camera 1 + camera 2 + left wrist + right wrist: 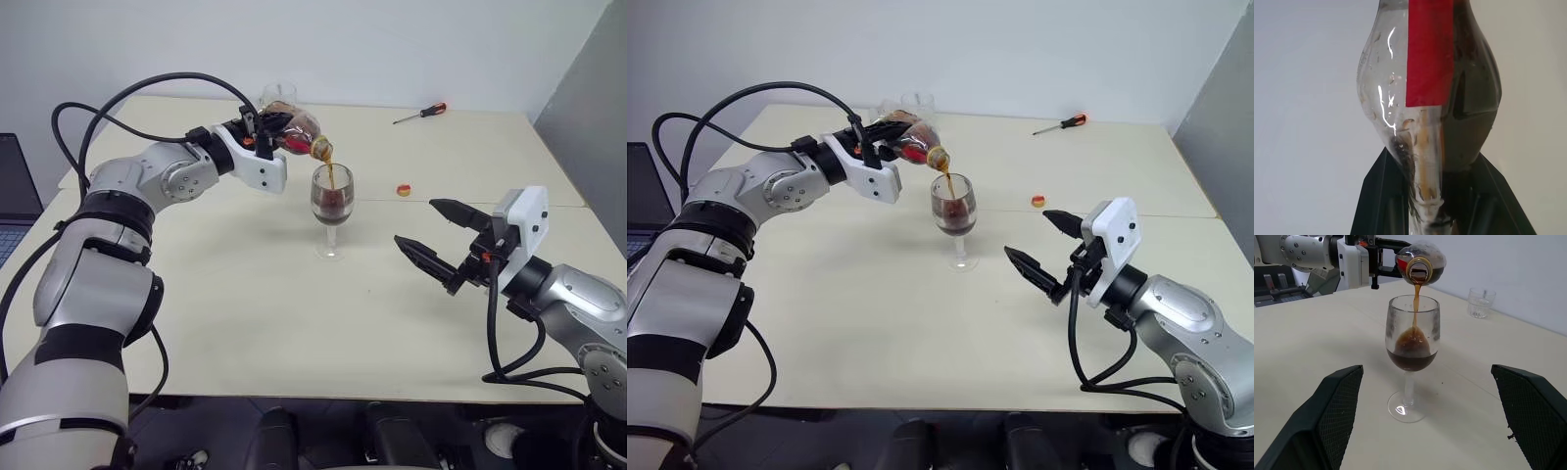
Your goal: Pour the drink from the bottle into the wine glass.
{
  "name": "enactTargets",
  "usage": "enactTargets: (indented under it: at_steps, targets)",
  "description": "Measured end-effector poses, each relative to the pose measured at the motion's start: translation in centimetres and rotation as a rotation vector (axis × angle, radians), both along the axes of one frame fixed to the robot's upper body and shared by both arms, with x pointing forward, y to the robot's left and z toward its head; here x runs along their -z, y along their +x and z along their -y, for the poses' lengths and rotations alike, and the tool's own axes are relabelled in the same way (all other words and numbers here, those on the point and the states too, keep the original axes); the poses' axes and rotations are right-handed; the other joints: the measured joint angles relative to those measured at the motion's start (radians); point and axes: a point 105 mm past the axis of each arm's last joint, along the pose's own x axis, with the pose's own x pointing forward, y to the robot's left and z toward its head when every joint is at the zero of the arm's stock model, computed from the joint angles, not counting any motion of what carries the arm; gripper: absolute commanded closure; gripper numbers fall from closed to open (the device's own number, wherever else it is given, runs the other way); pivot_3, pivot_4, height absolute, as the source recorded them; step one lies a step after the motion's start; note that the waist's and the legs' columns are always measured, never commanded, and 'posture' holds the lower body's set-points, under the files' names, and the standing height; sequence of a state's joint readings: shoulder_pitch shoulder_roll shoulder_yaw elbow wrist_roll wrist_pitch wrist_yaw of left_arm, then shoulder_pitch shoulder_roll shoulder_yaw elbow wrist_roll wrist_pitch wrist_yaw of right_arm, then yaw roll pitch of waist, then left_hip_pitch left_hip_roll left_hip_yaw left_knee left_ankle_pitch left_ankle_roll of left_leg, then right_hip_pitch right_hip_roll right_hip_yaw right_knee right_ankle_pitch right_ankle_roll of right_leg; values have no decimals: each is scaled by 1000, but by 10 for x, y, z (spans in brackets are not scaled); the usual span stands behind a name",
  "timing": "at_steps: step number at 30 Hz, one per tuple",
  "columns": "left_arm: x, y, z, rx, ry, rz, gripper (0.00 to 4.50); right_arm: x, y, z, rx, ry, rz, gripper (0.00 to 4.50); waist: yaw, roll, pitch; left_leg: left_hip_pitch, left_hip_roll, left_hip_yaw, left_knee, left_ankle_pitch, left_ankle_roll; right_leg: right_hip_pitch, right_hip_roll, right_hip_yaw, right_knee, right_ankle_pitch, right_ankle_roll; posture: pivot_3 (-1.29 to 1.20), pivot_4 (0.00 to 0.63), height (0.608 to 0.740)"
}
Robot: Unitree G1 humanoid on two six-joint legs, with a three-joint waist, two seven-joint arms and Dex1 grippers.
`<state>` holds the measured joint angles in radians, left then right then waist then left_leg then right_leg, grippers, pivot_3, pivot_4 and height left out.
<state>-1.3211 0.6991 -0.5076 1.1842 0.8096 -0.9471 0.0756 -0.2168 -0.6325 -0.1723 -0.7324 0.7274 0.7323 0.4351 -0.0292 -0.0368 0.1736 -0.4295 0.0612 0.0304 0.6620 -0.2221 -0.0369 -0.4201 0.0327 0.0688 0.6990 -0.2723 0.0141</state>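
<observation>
Left gripper (263, 134) clamped on bottle (292, 128), long axis tipped rightward, mouth just above wine glass (331, 209) rim, drink (1411, 355) streaming into the bowl, roughly a third full. Right gripper (439, 241) spread wide, empty, right of and nearer than glass. Left arm closer to glass.

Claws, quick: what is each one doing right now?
Left claw: closed on the bottle, tipped over the wine glass.
Right claw: open, holding nothing.
</observation>
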Motion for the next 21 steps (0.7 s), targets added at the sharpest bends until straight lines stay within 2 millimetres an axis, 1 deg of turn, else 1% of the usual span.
enactTargets:
  at_steps: [5, 12, 15, 21]
  targets:
    - [0, 0, 0, -1, 0, 0, 3755, 1, 0, 0, -1, 0, -3, 0, 0, 0, 0, 0, 0, 0, 0, 0, 0, 0, 0, 0, 0, 0, 0, 0, 150, 740]
    - [-3, 1, 1, 0, -2, 6, 3757, 9, -2, 2, -3, -9, -33, 0, 0, 0, 0, 0, 0, 0, 0, 0, 0, 0, 0, 0, 0, 0, 0, 0, 150, 740]
    - [-6, 0, 3, 4, -3, 13, 3757, 8, -2, 3, -4, -17, -30, 0, 0, 0, 0, 0, 0, 0, 0, 0, 0, 0, 0, 0, 0, 0, 0, 0, 150, 740]
    - [-5, 0, 3, 5, 0, 12, 3758, 7, -2, 2, -5, -16, -26, 0, 0, 0, 0, 0, 0, 0, 0, 0, 0, 0, 0, 0, 0, 0, 0, 0, 150, 740]
